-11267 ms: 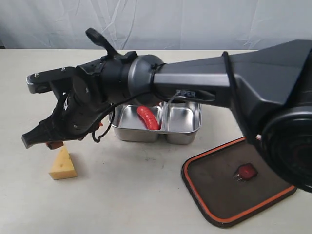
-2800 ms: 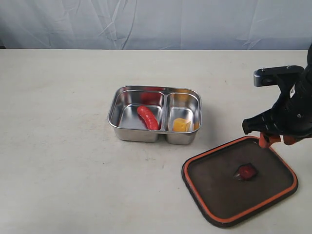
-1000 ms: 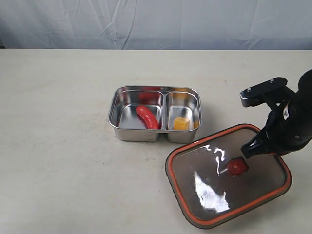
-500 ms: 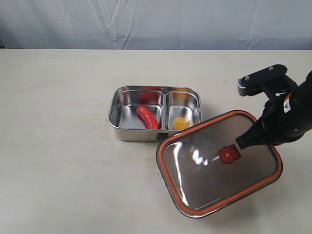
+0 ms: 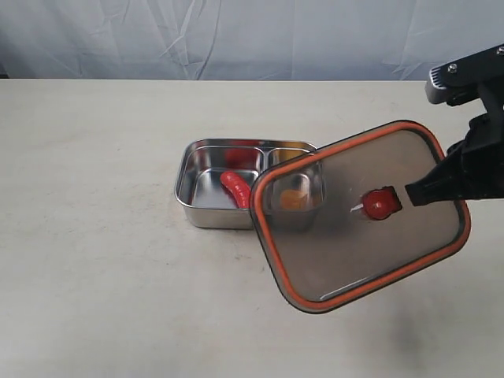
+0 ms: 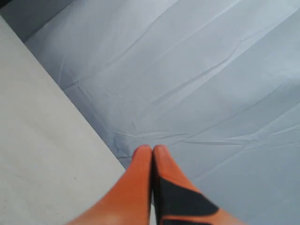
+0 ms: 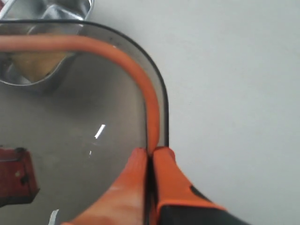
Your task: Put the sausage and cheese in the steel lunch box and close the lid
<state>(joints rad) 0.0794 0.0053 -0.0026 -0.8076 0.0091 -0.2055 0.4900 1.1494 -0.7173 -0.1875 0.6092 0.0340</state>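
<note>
The steel lunch box [image 5: 189,169] stands mid-table, the red sausage [image 5: 234,187] lying in its larger compartment. The yellow cheese [image 5: 293,199] sits in the smaller compartment, seen through the lid. The dark see-through lid [image 5: 339,244] with orange rim and red centre valve [image 5: 378,205] hangs tilted in the air, its far-left corner over the box's right part. My right gripper [image 7: 151,151] is shut on the lid [image 7: 70,122] rim; its arm [image 5: 465,165] is at the right edge. My left gripper [image 6: 152,149] is shut on nothing, aimed at the backdrop, and out of the exterior view.
A pale tabletop [image 5: 102,276] stretches all round the box. A wrinkled grey-blue cloth backdrop [image 5: 236,39] closes the far edge of the table.
The right gripper has raised the lid off the table and carried it up and left, so its corner now overlaps the box's smaller compartment. The cheese has moved from the table into that compartment; the sausage has not moved.
</note>
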